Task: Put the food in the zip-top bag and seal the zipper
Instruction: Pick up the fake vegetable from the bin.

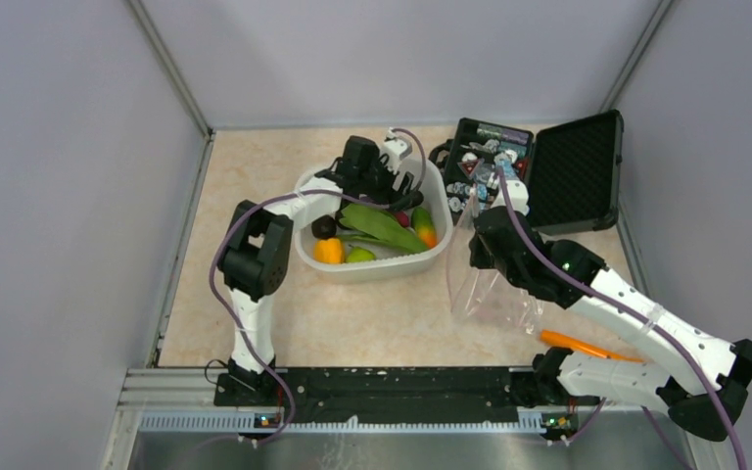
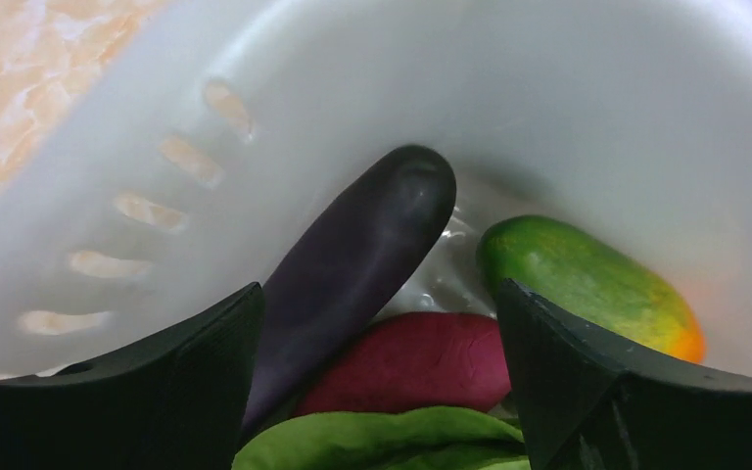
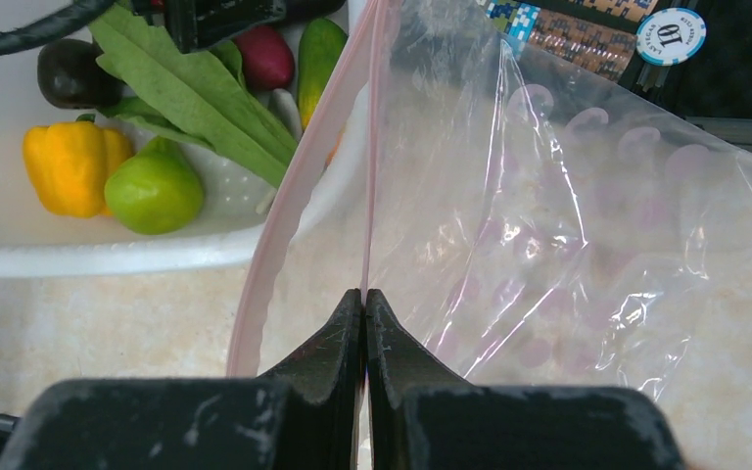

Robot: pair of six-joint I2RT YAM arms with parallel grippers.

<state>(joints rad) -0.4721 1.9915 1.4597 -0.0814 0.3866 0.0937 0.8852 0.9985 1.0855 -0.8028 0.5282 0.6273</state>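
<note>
Presently: left gripper is down inside the white tub, jaws spread wide and clasping nothing, with the eggplant just beside one finger. Leafy piece, yellow pepper and green fruit lie in the same tub. Right gripper is clenched on the zip-top bag by the zipper. The bag is held just right of the tub.

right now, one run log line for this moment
left fingers: open over eggplant in tub | right fingers: shut on zip-top bag | zipper: unsealed
</note>
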